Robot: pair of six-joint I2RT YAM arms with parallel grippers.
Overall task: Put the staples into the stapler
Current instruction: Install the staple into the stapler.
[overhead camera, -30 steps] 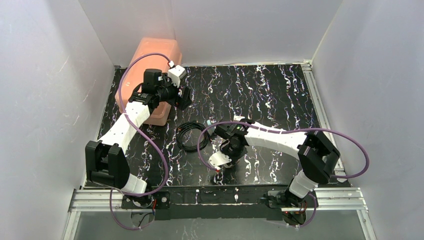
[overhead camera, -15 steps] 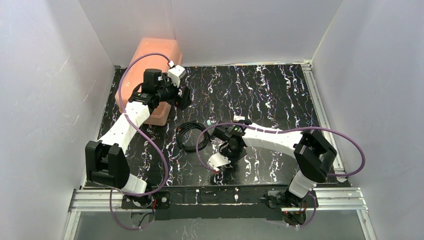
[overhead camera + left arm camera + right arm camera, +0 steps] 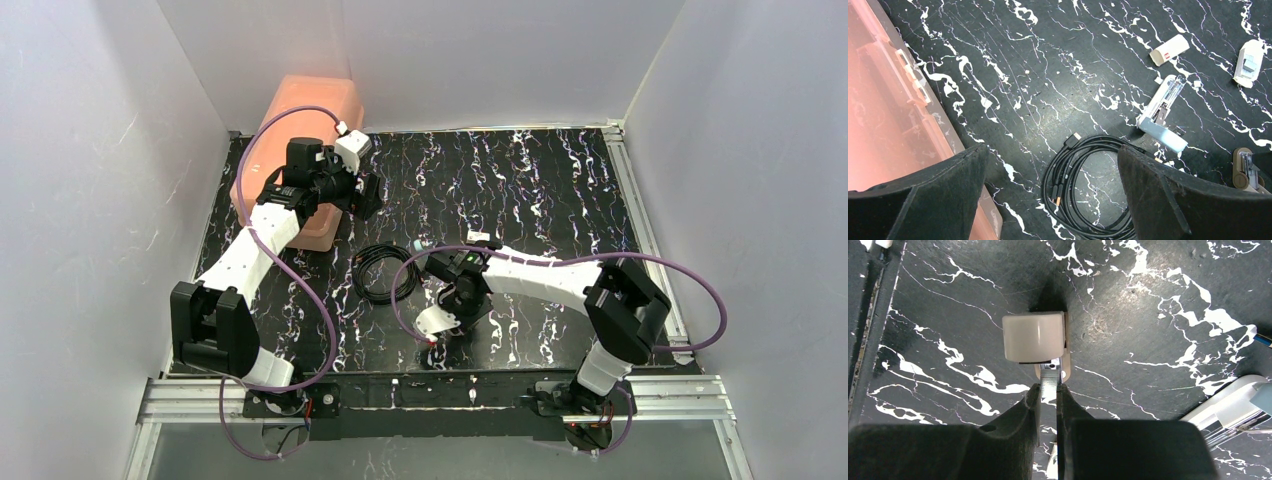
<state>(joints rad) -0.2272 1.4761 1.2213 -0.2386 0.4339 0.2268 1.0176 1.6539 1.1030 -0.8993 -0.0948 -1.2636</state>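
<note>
Right gripper [image 3: 1049, 390] works low over the table [image 3: 540, 180], close to the near edge. Claw is clenched almost fully, fingers pinching the near end of the staples [image 3: 1049, 376], a thin silvery strip. Grip looks edge-on and right at the strip's tip, likely so the rest stays free to slide into a slot. The strip's far end runs into a small tan stapler [image 3: 1239, 176]. The stapler's own beige top is raised over its base in the right wrist view. Judged step: feeding the strip into the tan stapler, load not yet done.

Further in, another stapler [image 3: 1165, 136] lies flat on the table near the tan one but apart from it. It is hinged open, silver channel exposed, light-blue part folded back. Nothing touches it. Black coiled cable [image 3: 1054, 186] lies just beside it on the left, not part of the job.

Farthest, left gripper [image 3: 1049, 150] hovers by the pink bin [image 3: 300, 110], claw released, spread wide, holding nothing. Probably parked out of the right arm's way.
</note>
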